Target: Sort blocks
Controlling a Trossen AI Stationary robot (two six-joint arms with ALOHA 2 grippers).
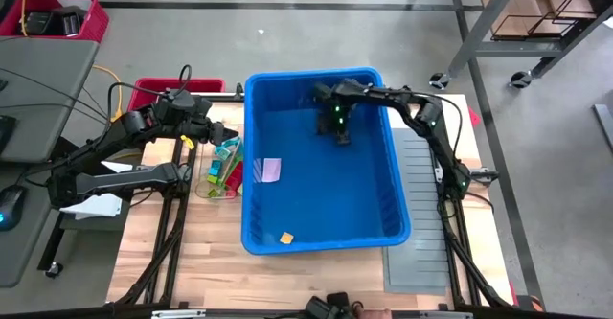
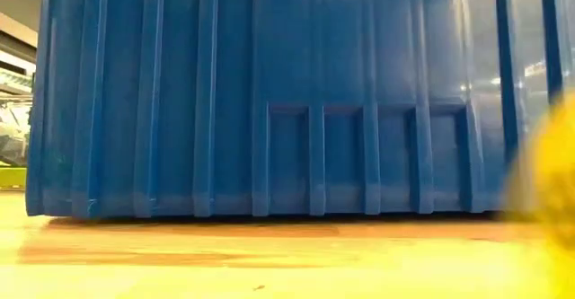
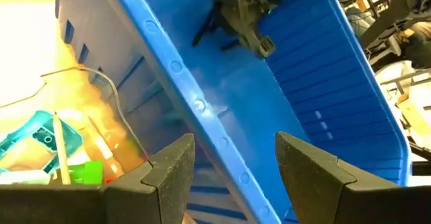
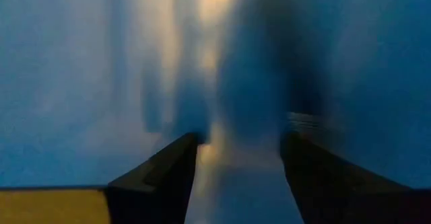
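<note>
A large blue bin [image 1: 326,156] stands in the middle of the table. On its floor lie a flat pale pink square [image 1: 271,170] and an orange block [image 1: 286,237]. Left of the bin, a clear container [image 1: 222,166] holds teal, green and pink blocks [image 3: 47,143]. My right gripper [image 1: 341,139] is inside the bin near its far wall, pointing down, open, with only blue floor between its fingers [image 4: 236,163]. My left gripper [image 1: 218,130] hovers open over the bin's left rim [image 3: 202,109], beside the clear container.
A ribbed grey panel [image 1: 421,214] lies on the table to the right of the bin. A red crate [image 1: 172,87] stands behind the left arm. The low view shows the bin's near wall [image 2: 269,101] and a blurred yellow thing [image 2: 550,182] at the right.
</note>
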